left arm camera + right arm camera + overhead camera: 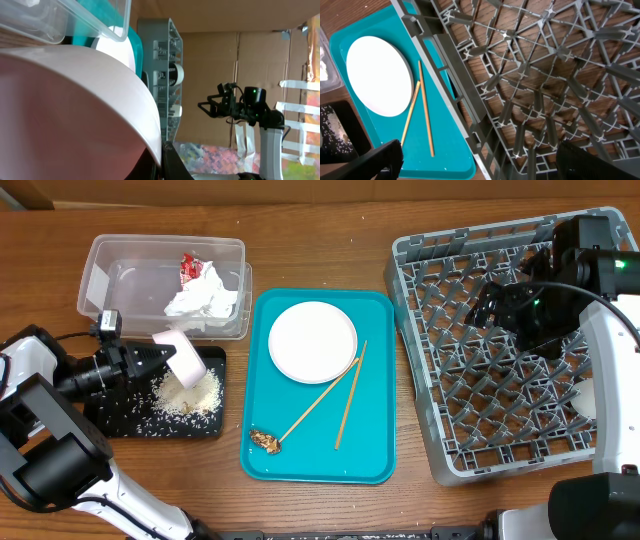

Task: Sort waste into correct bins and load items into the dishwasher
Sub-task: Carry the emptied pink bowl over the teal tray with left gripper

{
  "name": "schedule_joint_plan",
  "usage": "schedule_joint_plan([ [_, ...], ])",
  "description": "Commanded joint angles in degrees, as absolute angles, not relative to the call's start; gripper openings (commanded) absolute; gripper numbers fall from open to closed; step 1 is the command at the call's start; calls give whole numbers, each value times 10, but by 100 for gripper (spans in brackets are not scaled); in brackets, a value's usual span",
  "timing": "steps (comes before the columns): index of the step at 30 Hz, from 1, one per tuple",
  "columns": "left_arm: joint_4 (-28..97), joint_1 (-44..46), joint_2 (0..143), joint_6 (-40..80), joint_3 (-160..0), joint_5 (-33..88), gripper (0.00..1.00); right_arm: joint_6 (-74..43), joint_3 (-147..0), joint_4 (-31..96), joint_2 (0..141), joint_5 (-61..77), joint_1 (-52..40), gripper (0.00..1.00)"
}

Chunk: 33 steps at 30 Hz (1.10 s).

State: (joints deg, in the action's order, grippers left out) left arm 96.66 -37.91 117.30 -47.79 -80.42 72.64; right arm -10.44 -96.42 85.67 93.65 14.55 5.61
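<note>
Pink bowl [183, 360] is tipped on its side in the left end effector [160, 360], whose fingers are clamped on its rim. Directly beneath the bowl's mouth, loose white rice [192, 395] lies piled and scattered on the black tray [105, 420]. Behind this end effector stands the clear tub [110, 270], holding the crumpled napkin [205, 302] and the red wrapper [189, 268]. Further to its right, the teal tray [375, 440] on the counter [320, 230] carries the white plate [312, 342], two chopsticks [351, 395] and brown scraps [265, 440]. The right end effector [492, 305] hovers over the grey rack [412, 345], to the right of the teal tray, its fingers [377, 161] spread wide apart.
</note>
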Motion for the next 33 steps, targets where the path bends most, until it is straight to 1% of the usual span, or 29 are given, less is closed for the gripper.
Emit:
schedule_joint_plan([
  [1, 969, -373, 1162, -475, -816, 713, 4, -100, -967, 856, 936, 140, 57, 100],
  [8, 960, -361, 1078, -452, -816, 693, 4, -100, -967, 857, 936, 140, 57, 100],
  [10, 931, -352, 1048, -403, -816, 669, 4, -100, -967, 857, 936, 139, 57, 100],
  [14, 845, -299, 981, -268, -816, 580, 4, -100, -967, 859, 936, 139, 57, 100],
  [18, 761, -201, 919, -125, -816, 438, 4, -100, -967, 860, 936, 133, 57, 100],
  [20, 740, -152, 900, -93, -816, 392, 4, -100, -967, 861, 936, 133, 57, 100],
  [21, 719, -90, 885, -60, -816, 350, 4, -100, -967, 861, 936, 133, 57, 100],
  [25, 682, 45, 883, 9, -815, 252, 4, -100, -967, 861, 936, 133, 57, 100],
  [29, 649, 169, 901, 47, -815, 187, 4, -100, -967, 861, 936, 133, 57, 100],
  [33, 617, 263, 937, 83, -815, 162, 4, -100, -967, 861, 936, 133, 57, 100],
])
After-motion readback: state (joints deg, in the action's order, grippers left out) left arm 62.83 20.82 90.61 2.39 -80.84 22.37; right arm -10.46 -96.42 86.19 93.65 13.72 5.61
